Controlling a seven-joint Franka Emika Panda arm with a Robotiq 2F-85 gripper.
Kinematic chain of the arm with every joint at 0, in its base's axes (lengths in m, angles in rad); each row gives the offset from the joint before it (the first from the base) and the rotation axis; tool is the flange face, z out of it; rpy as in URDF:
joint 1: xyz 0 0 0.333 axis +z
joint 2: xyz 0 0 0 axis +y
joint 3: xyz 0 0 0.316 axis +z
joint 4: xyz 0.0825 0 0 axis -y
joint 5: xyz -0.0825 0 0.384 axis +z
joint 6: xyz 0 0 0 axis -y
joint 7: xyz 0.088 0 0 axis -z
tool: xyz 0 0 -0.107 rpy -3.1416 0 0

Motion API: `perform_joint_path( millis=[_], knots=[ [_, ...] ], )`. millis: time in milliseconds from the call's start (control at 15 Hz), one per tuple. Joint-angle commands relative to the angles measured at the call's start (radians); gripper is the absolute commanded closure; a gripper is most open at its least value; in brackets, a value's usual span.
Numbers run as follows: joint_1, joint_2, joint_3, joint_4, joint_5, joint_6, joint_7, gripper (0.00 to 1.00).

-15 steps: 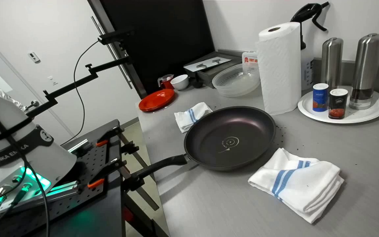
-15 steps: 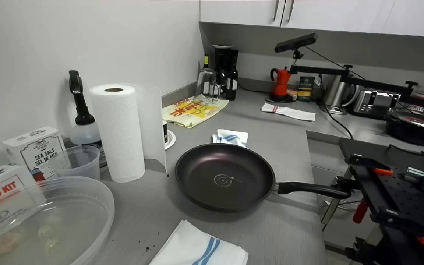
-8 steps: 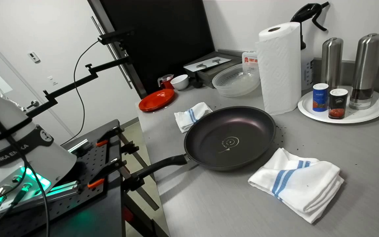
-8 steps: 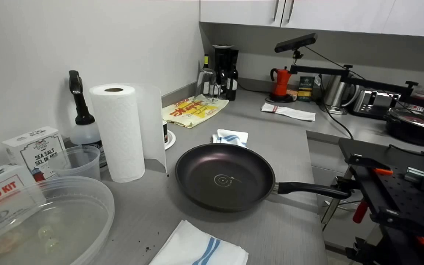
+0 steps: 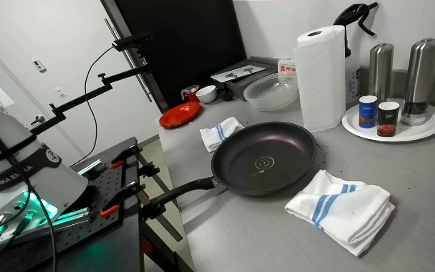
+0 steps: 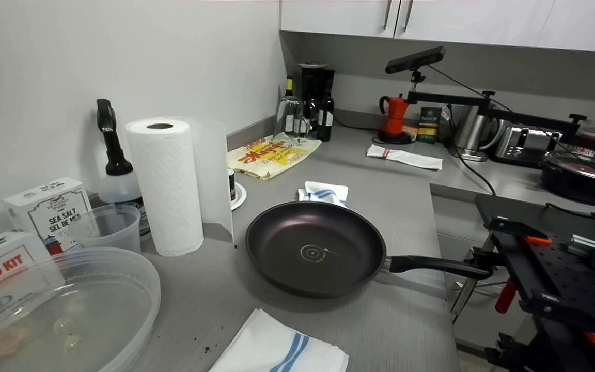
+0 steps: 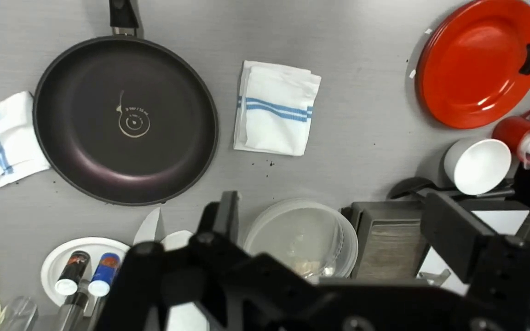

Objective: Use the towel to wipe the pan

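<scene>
While my gripper (image 7: 334,218) stands wide, I find the black pan (image 7: 127,115) beyond and left of it in the wrist view: round, shallow, handle (image 7: 123,14) and long axis pointing away from the gripper; blue-striped white towels (image 7: 276,131) flank the pan.

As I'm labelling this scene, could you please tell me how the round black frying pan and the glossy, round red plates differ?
Markings: the pan has a pale circular mark inside; the plates look plain. Handle: the pan has a long black handle; the plates show none. Size: in the wrist view, the pan looks wider than the plates. Both are round and lie face up on the grey counter.
</scene>
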Motion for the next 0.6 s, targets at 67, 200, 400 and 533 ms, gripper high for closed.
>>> perform_joint_path(
  millis=[67, 200, 400, 533],
  knots=[
    [0.030, 0.106, 0.050, -0.046, 0.037, 0.097, 0.016, 0.00],
    [0.040, 0.155, 0.076, -0.072, 0.051, 0.177, 0.054, 0.00],
    [0.047, 0.248, 0.118, -0.100, 0.046, 0.288, 0.143, 0.00],
    [0.046, 0.310, 0.141, -0.124, 0.023, 0.390, 0.196, 0.00]
  ],
)
